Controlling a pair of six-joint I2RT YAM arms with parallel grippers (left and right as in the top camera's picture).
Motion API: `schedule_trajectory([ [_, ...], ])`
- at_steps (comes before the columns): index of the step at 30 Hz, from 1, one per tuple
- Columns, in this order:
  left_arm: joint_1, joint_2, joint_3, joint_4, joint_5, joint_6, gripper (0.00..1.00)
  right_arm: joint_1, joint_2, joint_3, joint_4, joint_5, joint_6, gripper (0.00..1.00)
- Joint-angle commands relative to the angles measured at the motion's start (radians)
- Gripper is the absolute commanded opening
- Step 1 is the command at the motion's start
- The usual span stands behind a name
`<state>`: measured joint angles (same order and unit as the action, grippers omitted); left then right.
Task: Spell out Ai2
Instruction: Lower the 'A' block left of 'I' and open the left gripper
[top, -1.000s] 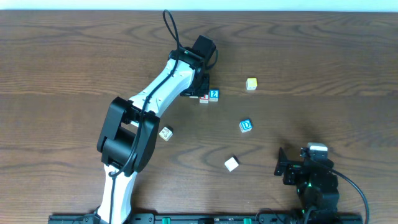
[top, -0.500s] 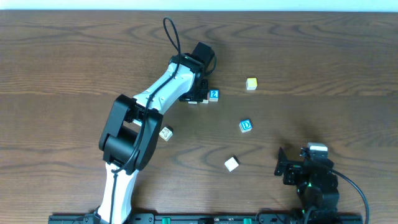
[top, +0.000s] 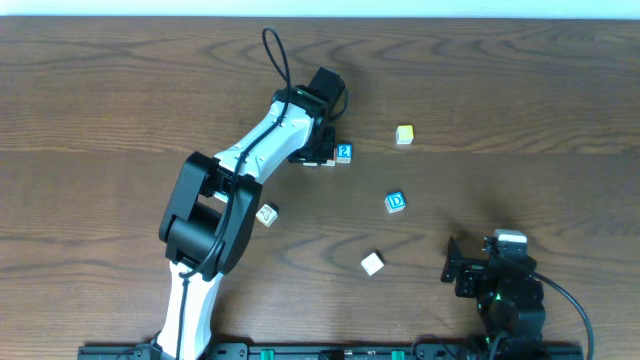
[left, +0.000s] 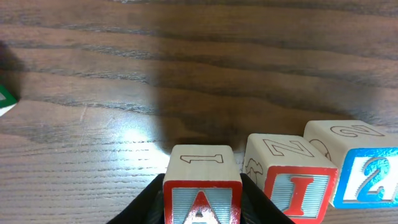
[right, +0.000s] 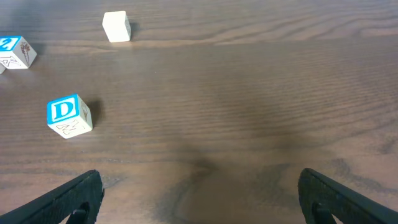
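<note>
My left gripper (left: 202, 208) is shut on the red A block (left: 202, 186), which stands on the table just left of the red I block (left: 290, 177). The blue 2 block (left: 360, 168) touches the I block's right side. In the overhead view the left gripper (top: 318, 150) hides the A block and most of the I block (top: 328, 160); the 2 block (top: 344, 152) shows beside it. My right gripper (right: 199, 199) is open and empty at the near right of the table (top: 470, 272).
A blue D block (top: 396, 202) lies right of centre and shows in the right wrist view (right: 68, 116). A yellow-green block (top: 404, 134) sits at the back right. A plain block (top: 372, 263) and another block (top: 267, 213) lie nearer the front.
The left gripper with the A block moved slightly left and down beside the I block one second ago, then stayed still. The right arm has not moved.
</note>
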<state>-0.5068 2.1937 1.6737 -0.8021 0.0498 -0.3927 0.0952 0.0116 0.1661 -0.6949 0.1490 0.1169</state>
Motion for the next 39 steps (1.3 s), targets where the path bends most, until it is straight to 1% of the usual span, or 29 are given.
schedule_trajectory([
  [1,0.002,0.011,-0.002,0.002,0.003,-0.005,0.34,-0.010,-0.006,-0.004,-0.002,-0.003,-0.006,0.99],
  [3,0.002,0.011,-0.002,0.002,0.003,-0.004,0.36,-0.010,-0.006,-0.004,-0.002,-0.003,-0.006,0.99],
  [4,0.002,0.011,-0.002,0.002,0.003,-0.005,0.41,-0.010,-0.006,-0.004,-0.002,-0.003,-0.006,0.99],
  [5,0.002,0.011,-0.002,0.002,0.003,-0.004,0.45,-0.010,-0.006,-0.004,-0.002,-0.003,-0.006,0.99],
  [13,0.003,0.011,-0.002,0.006,-0.001,-0.004,0.43,-0.010,-0.006,-0.004,-0.002,-0.003,-0.006,0.99],
  [19,0.003,0.011,-0.002,0.029,-0.057,-0.002,0.44,-0.010,-0.006,-0.004,-0.002,-0.003,-0.006,0.99],
  [21,0.003,0.011,-0.002,0.050,-0.061,0.015,0.44,-0.010,-0.006,-0.004,-0.002,-0.003,-0.006,0.99],
  [30,0.010,0.011,-0.002,0.111,-0.189,0.015,0.47,-0.010,-0.006,-0.004,-0.002,-0.003,-0.006,0.99],
  [31,0.014,0.010,-0.002,0.115,-0.197,0.015,0.44,-0.010,-0.006,-0.004,-0.002,-0.003,-0.006,0.99],
  [32,0.021,0.010,0.001,0.114,-0.199,0.015,0.34,-0.010,-0.006,-0.004,-0.002,-0.003,-0.006,0.99],
  [33,0.027,0.010,0.005,0.108,-0.198,0.014,0.26,-0.010,-0.006,-0.004,-0.002,-0.003,-0.006,0.99],
  [34,0.035,0.009,0.011,0.095,-0.196,0.010,0.14,-0.010,-0.006,-0.004,-0.002,-0.003,-0.006,0.99],
  [35,0.043,0.008,0.016,0.085,-0.188,0.010,0.09,-0.010,-0.006,-0.004,-0.002,-0.003,-0.006,0.99],
  [36,0.049,0.006,0.020,0.076,-0.183,0.010,0.06,-0.010,-0.006,-0.004,-0.002,-0.003,-0.006,0.99],
  [39,0.067,-0.002,0.029,0.056,-0.180,0.010,0.06,-0.010,-0.006,-0.004,-0.002,-0.003,-0.006,0.99],
])
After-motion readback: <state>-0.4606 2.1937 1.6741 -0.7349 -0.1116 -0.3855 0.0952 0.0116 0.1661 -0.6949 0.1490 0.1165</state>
